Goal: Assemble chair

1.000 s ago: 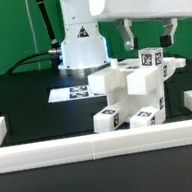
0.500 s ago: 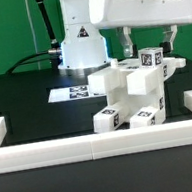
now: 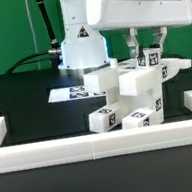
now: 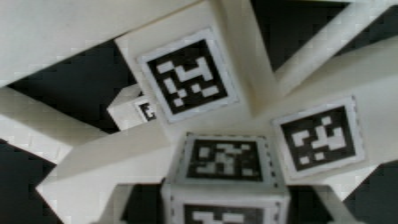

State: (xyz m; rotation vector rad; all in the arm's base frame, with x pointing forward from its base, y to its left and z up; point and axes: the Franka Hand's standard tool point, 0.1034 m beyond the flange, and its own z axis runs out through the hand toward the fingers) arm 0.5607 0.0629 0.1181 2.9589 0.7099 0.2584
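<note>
We find the chair (image 3: pixel 124 94) right of centre in the exterior view. It stands on the black table (image 3: pixel 26 111), between the marker board (image 3: pixel 68 91) behind it and the low wall (image 3: pixel 82 147) along the lower edge. Most of it looks joined: tagged legs (image 3: pixel 106 120) at the bottom, a broad slab (image 3: pixel 107 80) above them, and a tagged top piece (image 3: pixel 149 63) at its upper right. The gripper (image 3: pixel 144 45) hangs over that top piece with its fingers (image 3: pixel 131 44) closed on it. The wrist view gives us only tagged white faces crowded close together. We see no loose part lying about, so we judge the build well along. What may be left is seating this top piece; we cannot tell whether it is fully home.
</note>
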